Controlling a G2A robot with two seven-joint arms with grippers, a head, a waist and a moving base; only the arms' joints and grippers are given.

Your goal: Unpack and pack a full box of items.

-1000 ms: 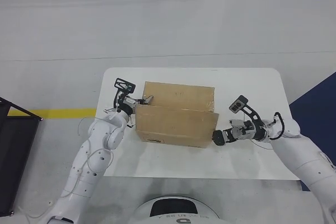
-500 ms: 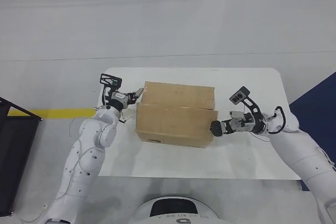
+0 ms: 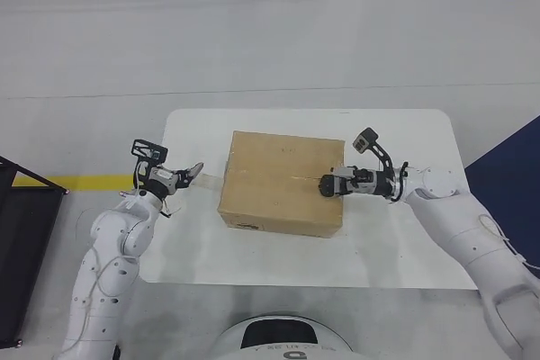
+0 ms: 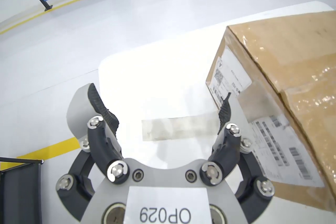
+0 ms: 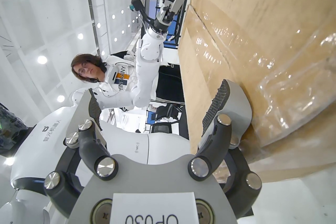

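One cardboard box (image 3: 279,180) occupies one white table (image 3: 405,256) between two grippers, a left gripper (image 3: 194,169) and a right gripper (image 3: 325,186); two white labels (image 4: 232,76) (image 4: 284,150) and one tape strip (image 4: 179,128) show.

One obstacle, open flanks
The cardboard box (image 3: 274,193) takes the middle of the table (image 3: 396,256); bare top lies free on either side.
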